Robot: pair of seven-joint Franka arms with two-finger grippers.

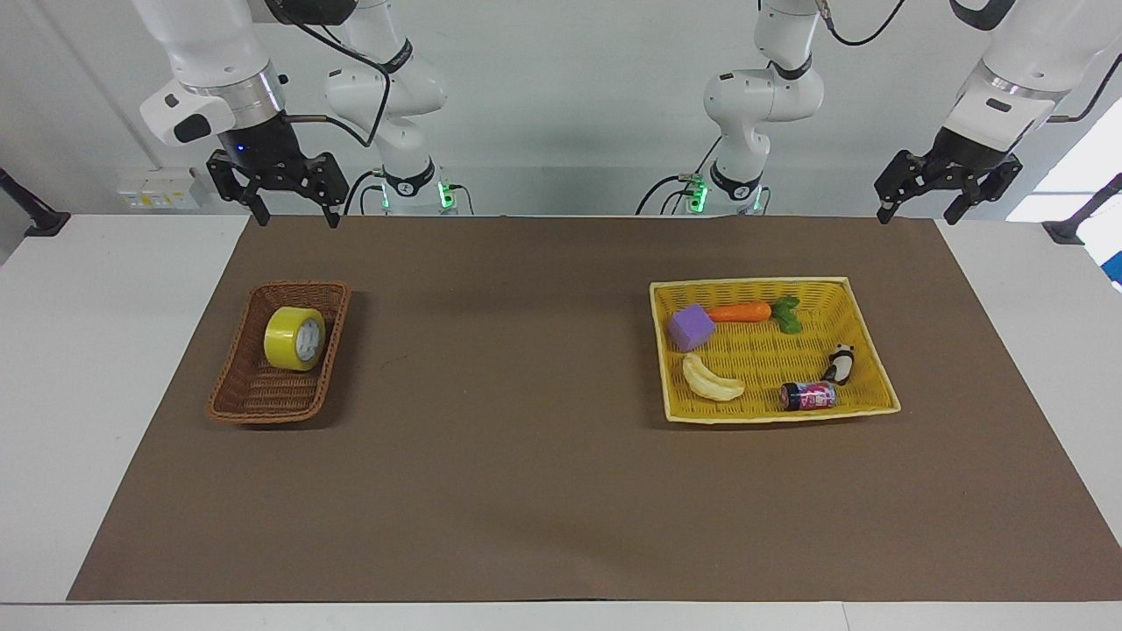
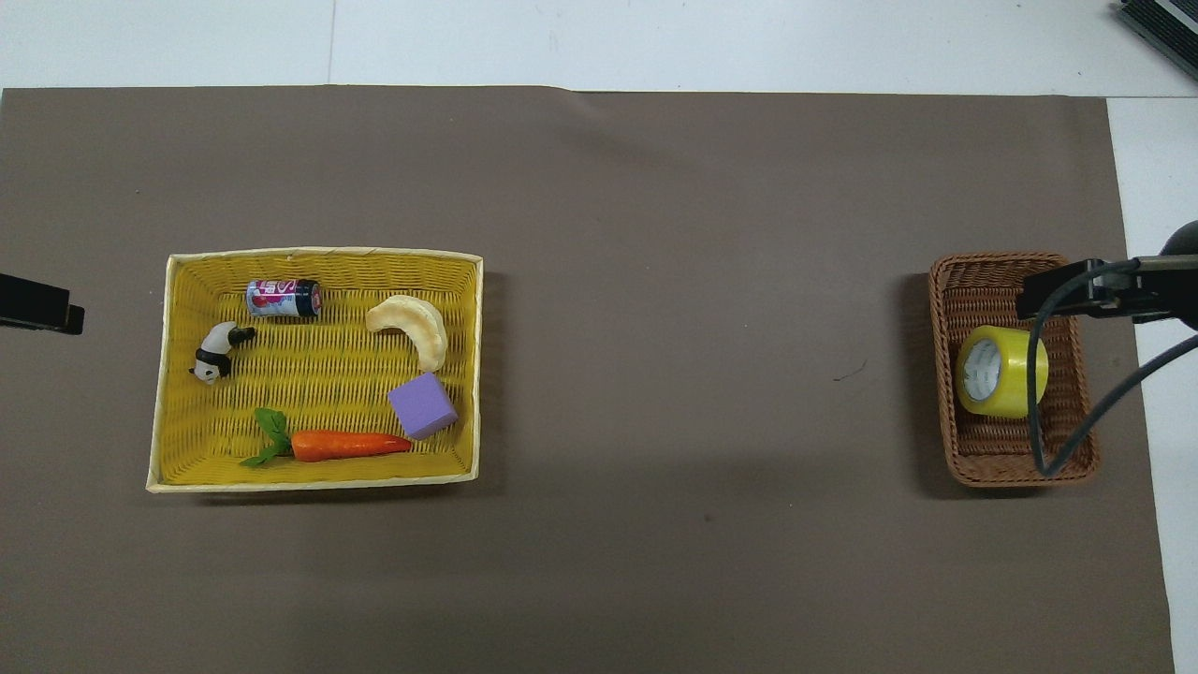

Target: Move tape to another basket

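Both pincers hang raised, fingers apart: right pincer and left pincer.

Tape: yellow roll lying in the brown basket, its core facing the left arm's end of the counter.
Brown basket: on the brown mat, toward the right arm's end.
Right hand: a dark part shows over the brown basket's edge, a cable looping across the tape.
Left hand: only a dark tip at the frame's edge, beside the yellow tray.
Yellow tray: holds a can, panda, banana, purple block and carrot.
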